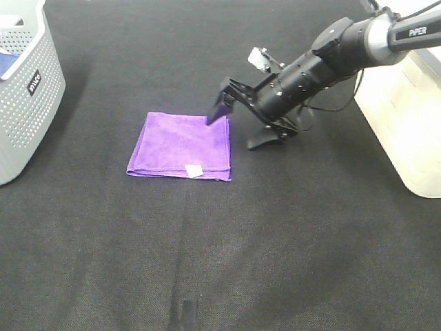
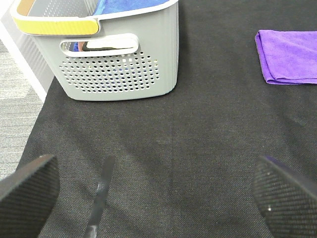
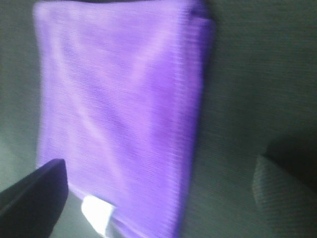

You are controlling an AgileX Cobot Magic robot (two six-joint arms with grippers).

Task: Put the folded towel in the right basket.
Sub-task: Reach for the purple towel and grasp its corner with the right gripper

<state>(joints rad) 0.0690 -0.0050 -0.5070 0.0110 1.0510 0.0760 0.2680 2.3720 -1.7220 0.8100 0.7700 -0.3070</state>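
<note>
The towel lies flat near the middle of the table, its white tag on the edge facing the near side. The right gripper reaches in from the right edge with its jaws spread wide, straddling the towel's right edge. One finger is at the towel's far right corner, the other low over bare table just beside it. Nothing is held, and whether either finger touches cannot be told. The right wrist view is blurred. It shows the towel and tag ahead of the gripper.

The right basket stands at the right edge, well apart from the towel. A grey basket sits at the left edge with a blue cloth inside. The left gripper has its jaws released over bare table, facing the grey basket.
</note>
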